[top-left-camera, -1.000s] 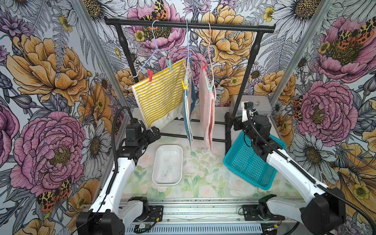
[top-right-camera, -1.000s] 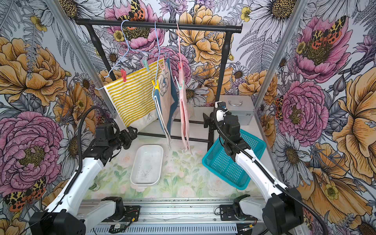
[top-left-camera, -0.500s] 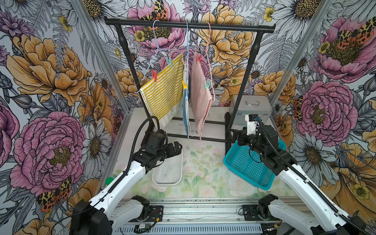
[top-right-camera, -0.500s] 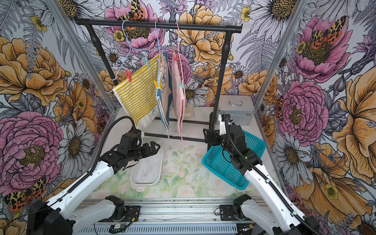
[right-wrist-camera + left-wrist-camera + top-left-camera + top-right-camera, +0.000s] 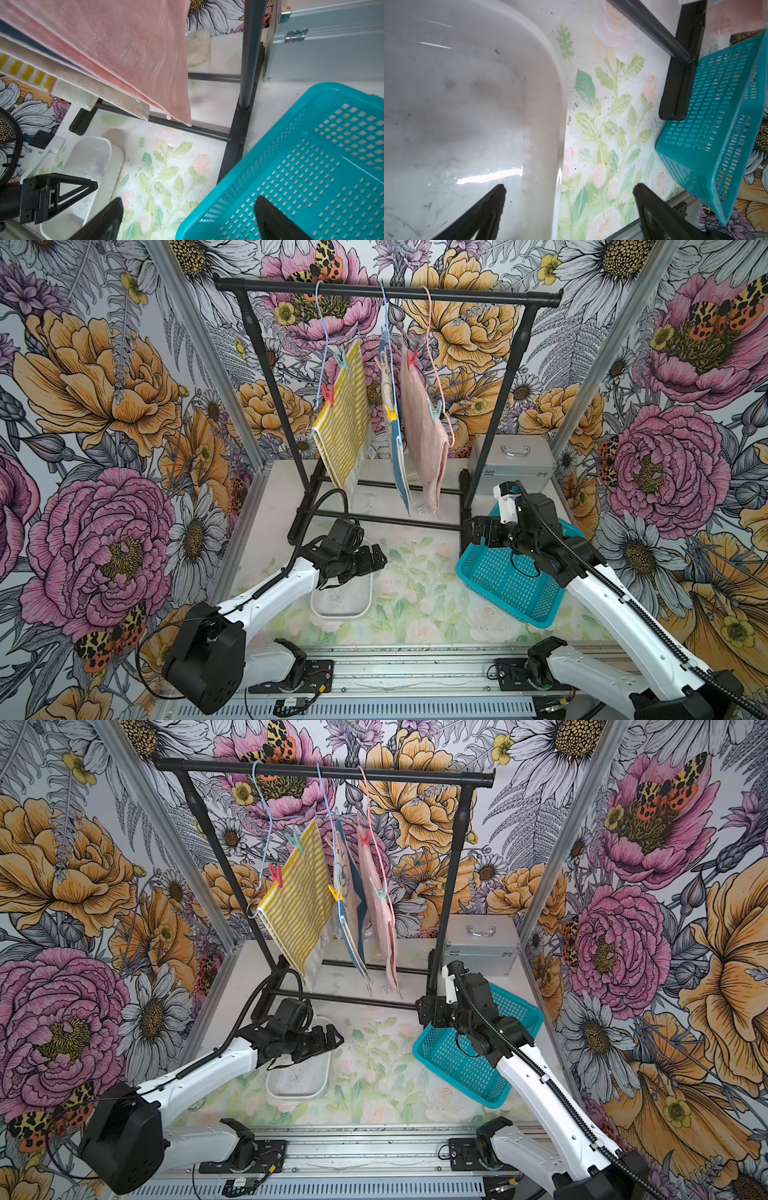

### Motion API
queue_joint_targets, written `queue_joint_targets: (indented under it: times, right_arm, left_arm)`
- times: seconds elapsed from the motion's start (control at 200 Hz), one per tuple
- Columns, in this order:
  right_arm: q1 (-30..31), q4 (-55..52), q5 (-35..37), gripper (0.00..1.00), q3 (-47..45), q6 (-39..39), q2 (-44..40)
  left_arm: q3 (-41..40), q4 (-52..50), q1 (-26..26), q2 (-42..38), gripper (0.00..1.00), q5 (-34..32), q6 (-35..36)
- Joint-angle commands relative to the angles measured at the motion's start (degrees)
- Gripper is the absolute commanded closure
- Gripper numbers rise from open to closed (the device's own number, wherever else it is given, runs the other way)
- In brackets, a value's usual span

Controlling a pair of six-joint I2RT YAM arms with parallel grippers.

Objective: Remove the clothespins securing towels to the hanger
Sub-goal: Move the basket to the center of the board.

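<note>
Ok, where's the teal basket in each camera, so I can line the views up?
In both top views: the teal basket sits right of the floral mat, under the right arm.
Left wrist: the basket lies across the mat from the white tray.
Right wrist: the basket lies partly under the open right tool.
Shared landmark: the rack's black right foot, beside the basket in every view.

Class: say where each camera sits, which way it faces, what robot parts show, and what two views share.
Top views: high in front, looking down at rack and towels; both arms, left claw, right claw.
Left wrist: on left arm, over white tub; own fingertips.
Right wrist: on right arm, facing pink towel, teal basket; own fingertips, left claw.
Shared by wrist views: white tub, teal basket.
</note>
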Motion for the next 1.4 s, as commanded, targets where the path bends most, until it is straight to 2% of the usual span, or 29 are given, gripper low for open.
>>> queue_joint_targets:
  times: [0.0,0.195,0.395,0.575,0.716,0.991,1.196,1.396]
  right_arm:
    - [0.5,-6.9,-2.0,0.02,0.3,-0.5,0.0]
    - [3.0,-9.9,-6.3,0.03,-1.1,-1.3,0.6]
    - [7.4,-14.0,-6.0,0.03,-2.2,-0.4,1.9]
    - [11.0,-14.8,-7.8,0.03,-3.8,0.9,2.9]
    - [13.5,-14.7,-10.0,0.03,-4.1,0.9,6.7]
    - [14.7,-8.7,-15.8,0.02,0.8,-0.6,16.7]
    - [14.7,-3.7,-18.4,0.02,8.5,-2.3,27.2]
    - [14.6,-2.6,-19.6,0.01,15.6,-3.5,33.7]
  left_arm:
    - [2.3,1.0,-0.1,1.0,0.02,1.9,0.4]
    - [2.4,1.2,3.9,1.3,0.02,3.2,1.1]
    - [2.7,1.2,8.8,-1.1,0.02,3.9,1.6]
    - [4.5,1.1,10.7,-1.2,0.02,4.2,2.5]
    - [5.9,1.1,11.8,-0.6,0.02,4.2,3.2]
    - [8.2,1.2,14.9,-0.7,0.02,4.3,4.4]
    - [8.9,1.2,17.8,-1.7,0.02,4.7,5.3]
    - [8.9,1.2,20.9,-3.8,0.02,5.0,5.7]
